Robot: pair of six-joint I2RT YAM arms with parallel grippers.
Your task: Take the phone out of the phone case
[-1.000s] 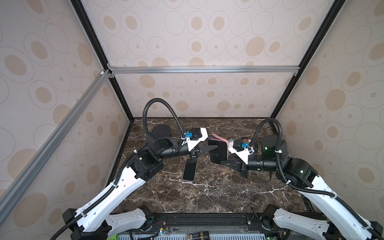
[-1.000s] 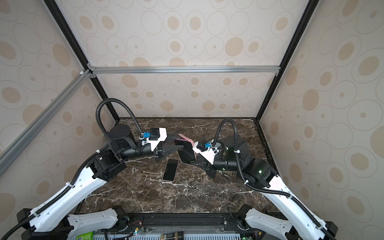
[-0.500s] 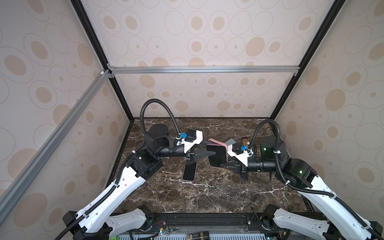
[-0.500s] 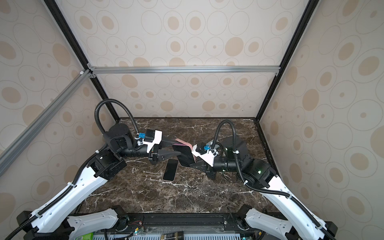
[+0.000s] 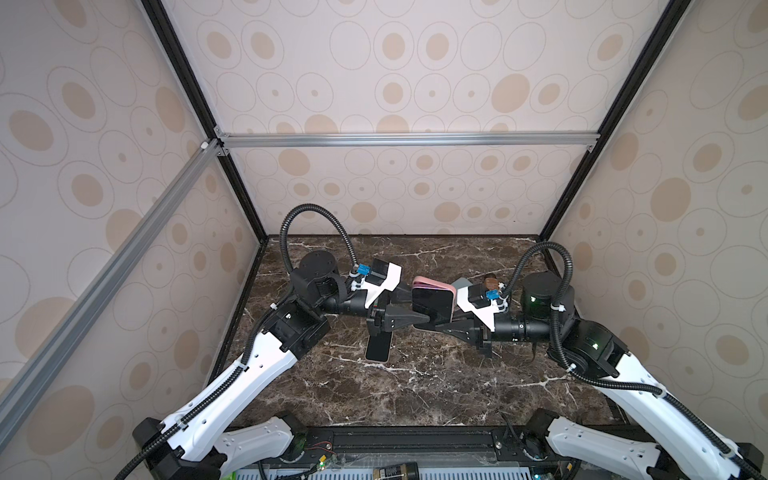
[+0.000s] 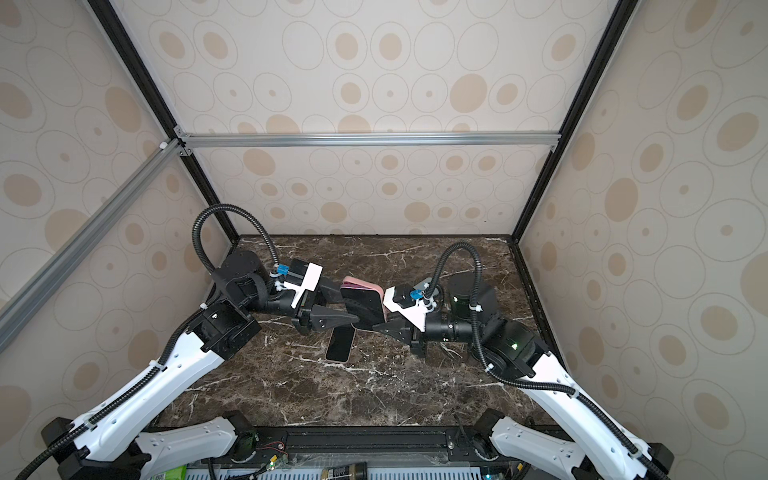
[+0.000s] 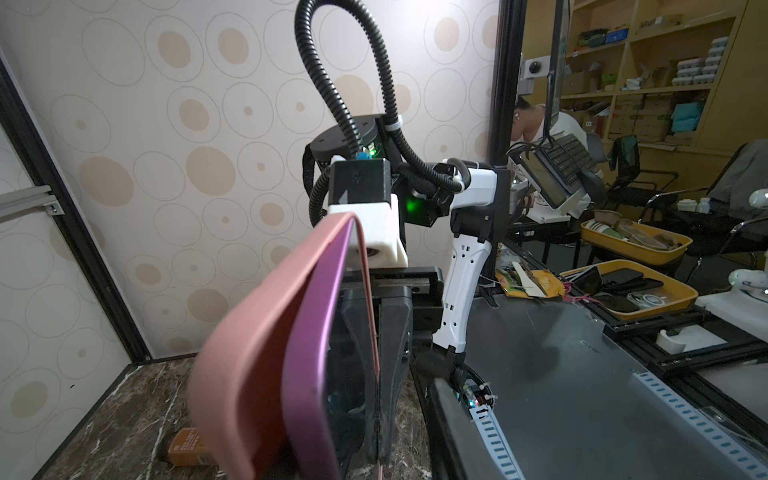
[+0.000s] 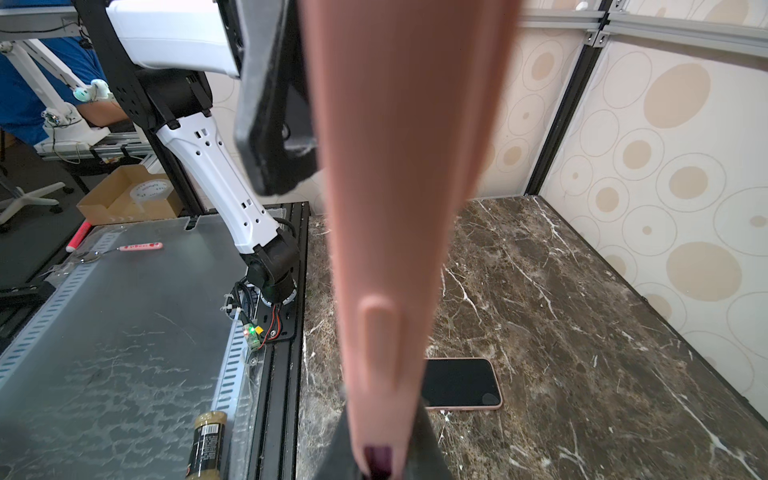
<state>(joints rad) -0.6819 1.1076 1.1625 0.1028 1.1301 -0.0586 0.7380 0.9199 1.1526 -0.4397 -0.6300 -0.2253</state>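
Note:
A second phone (image 5: pixel 378 347) lies flat on the marble table, screen up; it also shows in the right wrist view (image 8: pixel 459 384). The pink phone case (image 5: pixel 432 297) (image 6: pixel 362 301) with the phone still in it hangs in the air just behind it, between both arms. My right gripper (image 5: pixel 451 316) (image 8: pixel 378 440) is shut on the case's right end, its fingers (image 7: pixel 395 353) clamping one wall. My left gripper (image 5: pixel 415 305) (image 6: pixel 347 303) has a finger on each side of the case's left end, but is part open. The left wrist view shows the purple edge of the phone in the case.
A small brown bottle (image 5: pixel 491 283) and a grey item (image 5: pixel 461 283) lie on the table (image 5: pixel 415 395) behind the right wrist. Patterned walls enclose the left, back and right. Another bottle (image 8: pixel 205 449) lies on the front rail plate.
The case, held by the right gripper, has sunk a little and shifted slightly left. The phone on the table has not moved.

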